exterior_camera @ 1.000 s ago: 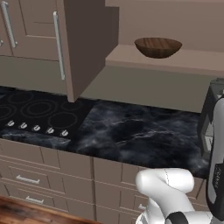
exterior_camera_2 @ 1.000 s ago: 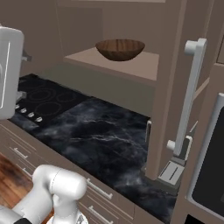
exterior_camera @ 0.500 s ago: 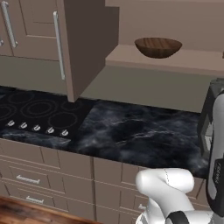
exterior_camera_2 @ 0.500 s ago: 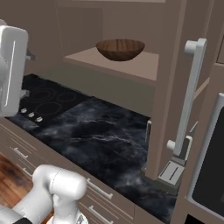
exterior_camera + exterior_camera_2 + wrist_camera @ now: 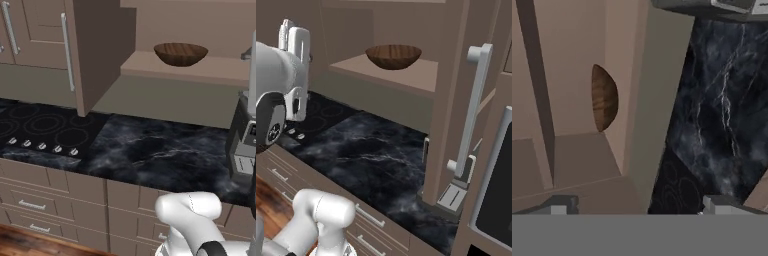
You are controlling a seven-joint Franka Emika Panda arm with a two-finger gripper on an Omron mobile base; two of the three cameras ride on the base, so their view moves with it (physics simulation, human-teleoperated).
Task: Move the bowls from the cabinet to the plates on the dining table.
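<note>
My gripper (image 5: pixel 637 207) is standing spread wide with nothing between its 2 fingertips (image 5: pixel 559 205), which are poking up at the bottom of the hand view, cut off by the frame edge. I am looking along it at the open cabinet (image 5: pixel 647 100), and the view is rolled, so the shelf is running up and down rather than level. The brown wood-grain bowl (image 5: pixel 604 105) is sitting on that shelf, well apart from my fingertips; I am seeing it edge-on and the whole of it is showing, with nothing hiding it. In the left base view the bowl (image 5: pixel 180 53) is resting upright on the shelf, alone there, above the bench (image 5: pixel 160 150) with its dark veined marble top. The right base view is showing the same bowl (image 5: pixel 393 56) whole, toward the back of the shelf. An open cabinet door (image 5: pixel 456 100) with a long silver handle (image 5: pixel 471 110) is standing to the right of it, its top cut off by the frame. To the left on the bench the black cooktop (image 5: pixel 40 127) is lying flat, its far left part cut off. Drawer fronts (image 5: pixel 35 205) with horizontal handles are running below the bench.
</note>
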